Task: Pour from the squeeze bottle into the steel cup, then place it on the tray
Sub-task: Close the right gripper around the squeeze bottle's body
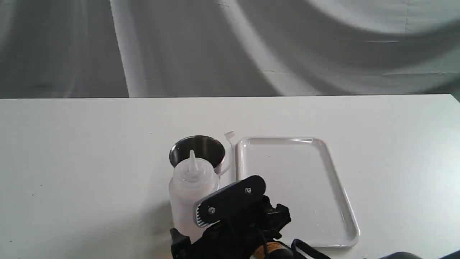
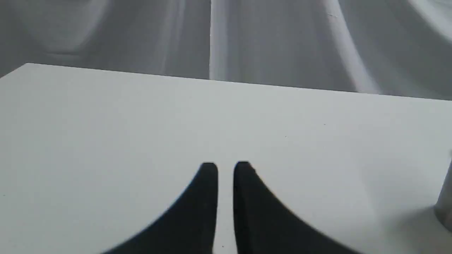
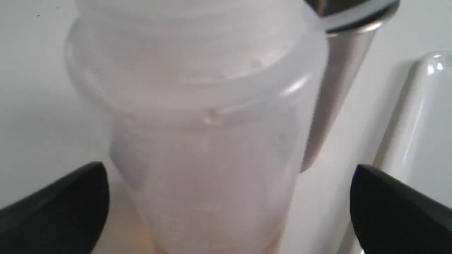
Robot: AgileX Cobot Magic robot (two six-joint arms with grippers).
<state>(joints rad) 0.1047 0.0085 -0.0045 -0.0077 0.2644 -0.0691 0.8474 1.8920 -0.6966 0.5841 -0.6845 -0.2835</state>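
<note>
A translucent whitish plastic squeeze bottle with a cone nozzle stands upright on the white tabletop, just in front of a shiny stainless-steel cup; a flat white rectangular plastic tray lies just beside them to the right. Seen from the left wrist, the left pincer hangs above the tabletop, all but clenched on nothing. From the right wrist, the right pincer stands released, its black fingers spread either side of the bottle without touching it.

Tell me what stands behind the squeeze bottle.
The steel cup stands just behind the squeeze bottle; its rim and dark inside show, but the bottle hides its base.
</note>
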